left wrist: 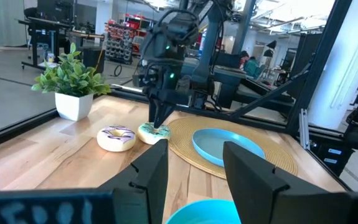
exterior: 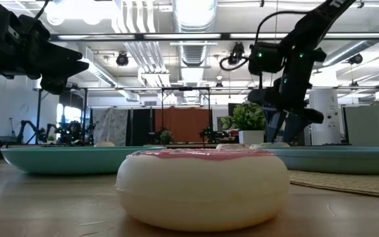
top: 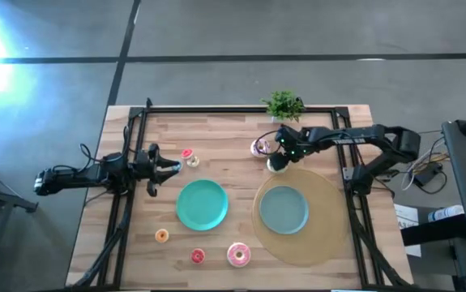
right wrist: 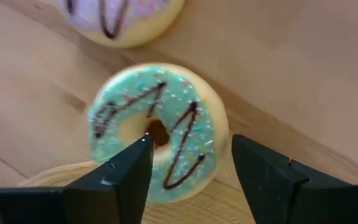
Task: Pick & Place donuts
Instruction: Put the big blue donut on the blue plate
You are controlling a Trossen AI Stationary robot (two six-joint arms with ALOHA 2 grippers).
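My right gripper [right wrist: 191,147] is open and points down at the green-iced donut [right wrist: 157,130], which lies flat on the wood at the edge of the woven mat [top: 323,231]. One fingertip [right wrist: 140,149] stands over the donut's hole, the other [right wrist: 244,149] beyond its rim. The white-purple donut [top: 260,147] lies just beside it. My left gripper [left wrist: 194,168] hovers open and empty at the table's left [top: 170,168], near the tiny red donut [top: 187,153] and the tiny yellow one [top: 193,162]. The pink donut [top: 238,255], a tiny red one [top: 198,255] and a tiny orange one [top: 161,235] lie near the front edge. My right gripper comes at the green-iced donut from above, pointing down, with one finger at the hole [right wrist: 157,132] and one outside the rim [right wrist: 219,134]. I cannot tell whether either finger touches it. The donut lies flat on the table.
A teal plate [top: 202,203] sits mid-table and a bluish plate [top: 284,209] rests on the woven mat. A potted plant [top: 283,105] stands at the far edge. A black frame [top: 216,108] runs round the table's sides.
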